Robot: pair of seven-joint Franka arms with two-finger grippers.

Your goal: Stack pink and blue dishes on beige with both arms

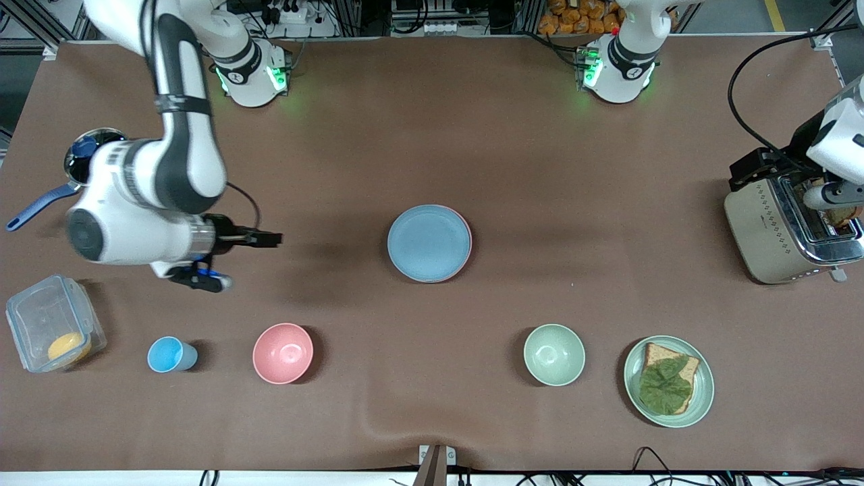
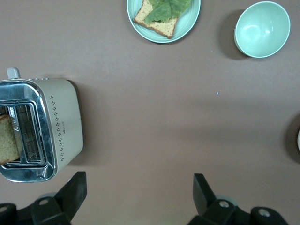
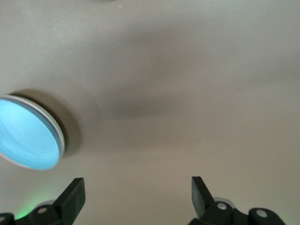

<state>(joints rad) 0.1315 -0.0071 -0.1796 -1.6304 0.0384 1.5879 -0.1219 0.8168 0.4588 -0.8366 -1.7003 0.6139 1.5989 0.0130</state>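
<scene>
The light blue plate [image 1: 428, 241] lies in the middle of the table on top of the pink plate [image 1: 466, 253], of which only a thin rim shows. The beige plate's pale rim shows at the bottom of the stack. My right gripper [image 1: 243, 253] hangs open and empty over bare table, toward the right arm's end from the stack. In the right wrist view the gripper [image 3: 136, 192] has nothing between its fingers and the blue plate [image 3: 26, 133] sits off to one side. My left gripper [image 1: 833, 197] is up over the toaster [image 1: 790, 229]. In the left wrist view this gripper [image 2: 139, 192] is open and empty.
Along the edge nearest the front camera stand a clear container [image 1: 54, 331], a blue cup [image 1: 170, 354], a pink bowl [image 1: 283, 353], a green bowl [image 1: 554, 354] and a green plate [image 1: 702, 398] with bread and lettuce. A pot [image 1: 88, 158] with a blue handle sits under the right arm.
</scene>
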